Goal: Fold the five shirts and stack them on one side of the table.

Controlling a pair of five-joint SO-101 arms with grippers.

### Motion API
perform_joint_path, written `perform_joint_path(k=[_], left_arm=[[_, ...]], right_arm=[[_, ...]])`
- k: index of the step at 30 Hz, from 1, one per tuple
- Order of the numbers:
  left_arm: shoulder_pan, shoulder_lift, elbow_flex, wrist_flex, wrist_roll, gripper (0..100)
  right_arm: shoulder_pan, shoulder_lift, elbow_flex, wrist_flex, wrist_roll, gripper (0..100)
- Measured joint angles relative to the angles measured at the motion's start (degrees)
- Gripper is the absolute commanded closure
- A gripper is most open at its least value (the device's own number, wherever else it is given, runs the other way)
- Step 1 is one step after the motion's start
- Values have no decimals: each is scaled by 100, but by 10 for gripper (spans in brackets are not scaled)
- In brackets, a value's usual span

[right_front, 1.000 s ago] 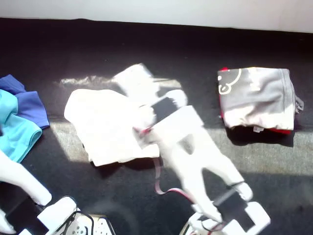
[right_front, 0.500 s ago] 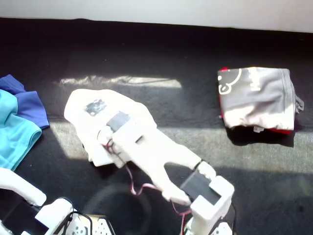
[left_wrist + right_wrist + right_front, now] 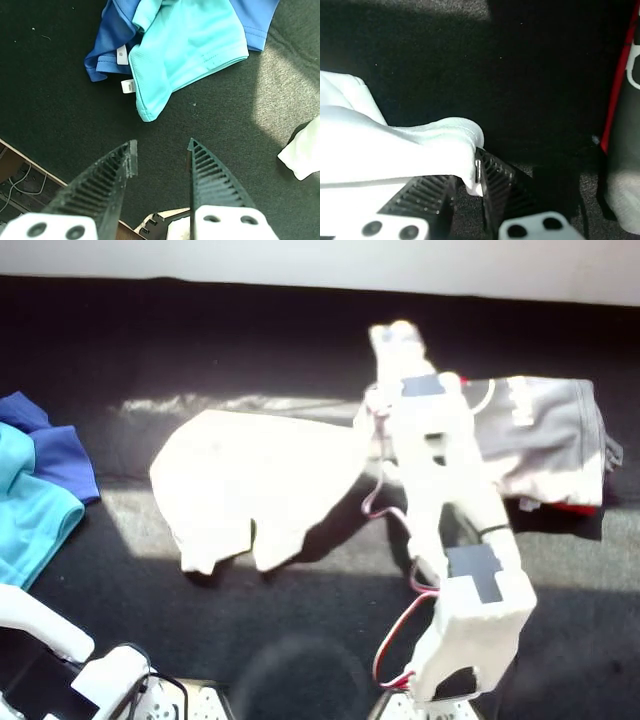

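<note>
A white shirt (image 3: 250, 480) lies mid-table, its right edge lifted and drawn toward the right. My right gripper (image 3: 470, 175) is shut on that edge of the white shirt (image 3: 395, 145); in the high view the right arm (image 3: 440, 470) stretches up the table beside the folded stack. That stack, a grey shirt (image 3: 540, 435) over a red one (image 3: 575, 506), sits at the right. A cyan shirt (image 3: 30, 505) and a blue shirt (image 3: 55, 455) lie crumpled at the left edge. My left gripper (image 3: 160, 150) hangs open above the dark table near the cyan shirt (image 3: 190, 45) and the blue shirt (image 3: 112, 47).
The table (image 3: 200, 330) is covered in black cloth with a sunlit band across the middle. The left arm's base (image 3: 50, 630) stands at the front left corner. The table's front edge and cables (image 3: 15, 185) appear in the left wrist view.
The right arm swung from over the white shirt's left part to the right, toward the folded stack, dragging the shirt's edge with it. The shirt now spreads wider.
</note>
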Motion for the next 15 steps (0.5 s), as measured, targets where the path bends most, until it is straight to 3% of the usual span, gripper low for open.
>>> perform_joint_path(k=[10, 15], left_arm=[[527, 0, 0, 0, 0, 826], [1064, 0, 334, 0, 0, 826]], right_arm=[[316, -976, -1679, 1187, 0, 978], [316, -1116, -1820, 1231, 0, 705]])
